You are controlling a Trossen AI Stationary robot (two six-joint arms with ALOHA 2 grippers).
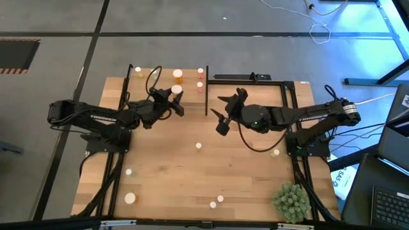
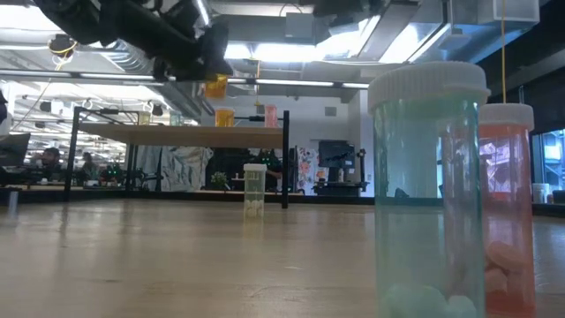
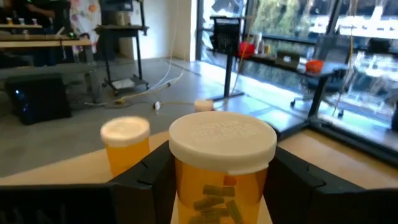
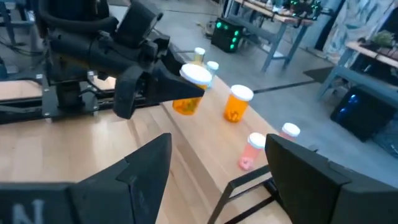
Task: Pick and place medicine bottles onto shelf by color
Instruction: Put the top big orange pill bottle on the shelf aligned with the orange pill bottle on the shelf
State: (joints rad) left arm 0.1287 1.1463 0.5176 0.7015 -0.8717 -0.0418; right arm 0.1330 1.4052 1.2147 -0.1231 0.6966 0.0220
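Note:
An orange medicine bottle with a white cap is held upright in my left gripper above the shelf, a light wooden platform at the table's far edge. On the shelf stand another orange bottle, two pink ones and a yellow one. To the shelf's right, my right gripper hovers open and empty, facing the shelf. Several small bottles stand loose on the table, among them one at mid-table. My left gripper pinches the orange bottle's body just below the white cap, one finger on each side. The fingers come level from the table's left side. The bottle stands upright and hangs clear above the shelf top.
A spiky green plant ball sits at the near right corner. Loose bottles stand near the front edge and at the right. Black posts rise at the shelf's edges. A pale green bottle and a reddish one stand close before the low camera.

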